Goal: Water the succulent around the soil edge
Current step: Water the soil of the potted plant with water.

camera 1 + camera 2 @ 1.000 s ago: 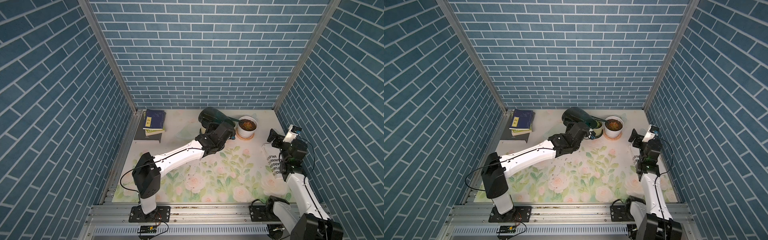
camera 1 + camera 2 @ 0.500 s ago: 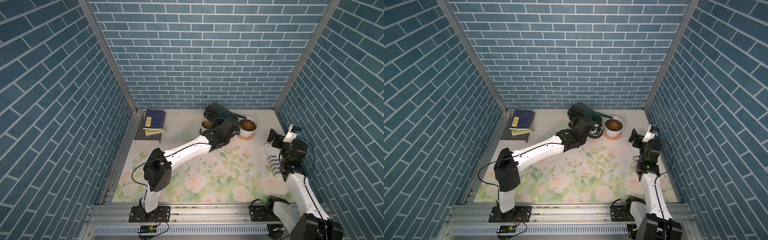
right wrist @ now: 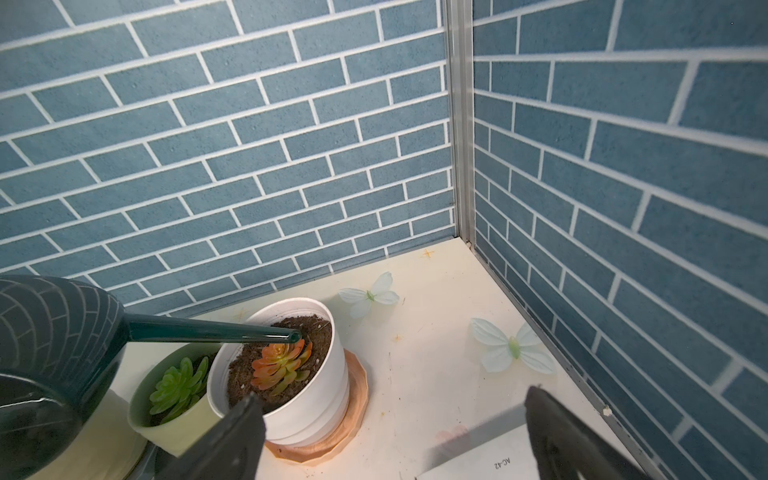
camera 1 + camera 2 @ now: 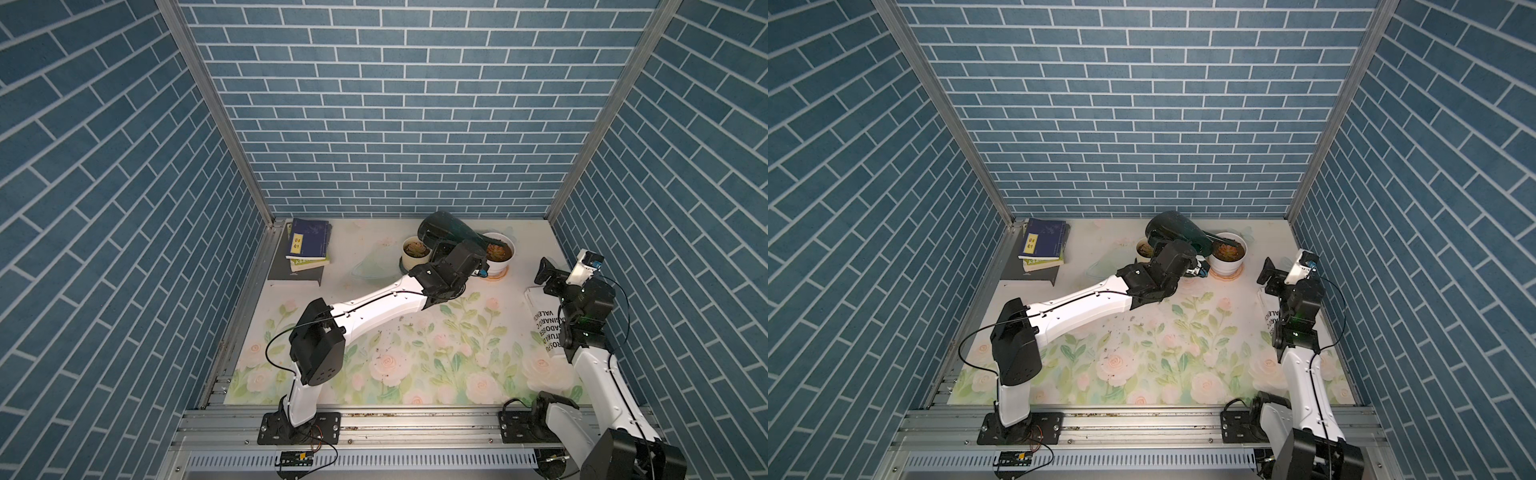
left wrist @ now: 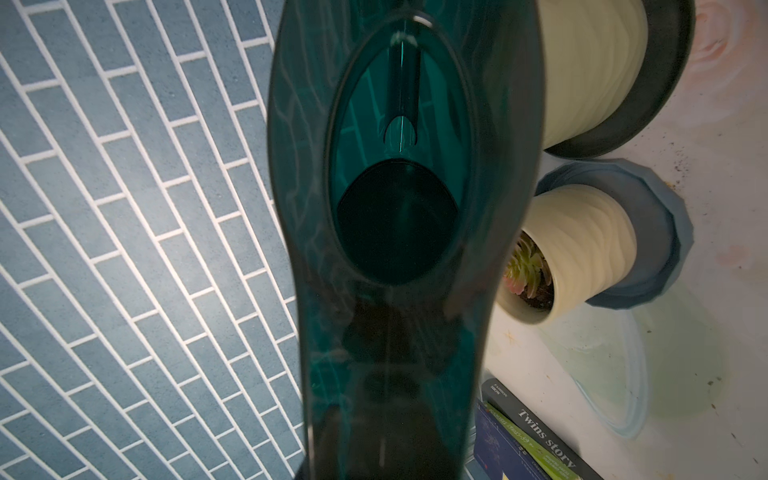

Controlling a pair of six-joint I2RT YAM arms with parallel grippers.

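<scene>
A: Entry. Where is the can?

B: The watering can (image 4: 446,230) is off the table, carried by the left gripper (image 4: 448,250), which is clamped on its handle. The fingers show only dimly through the teal plastic in the left wrist view. The right gripper (image 3: 392,397) is spread wide with nothing between its fingers. It sits near a printed sheet (image 4: 540,328), well apart from the pots.

A: Target?

B: The orange succulent (image 3: 280,361) in the white pot (image 3: 316,399), at the back of the table, just beside the green succulent (image 3: 178,384). The left arm is much the nearer.

A: Spout against soil?

B: The spout (image 3: 208,332) lies almost level. Its long axis runs from the can body, past the green plant, across the white pot's rim. The tip sits above bare soil (image 3: 320,332) just beside the rosette, on the back-wall side. No stream that I can make out.

A: Judgement?

B: Pouring step, early. The next move needs more tilt and a sweep of the tip along the rim, off the leaves; an overshoot would wet the saucer (image 3: 357,399)
</scene>
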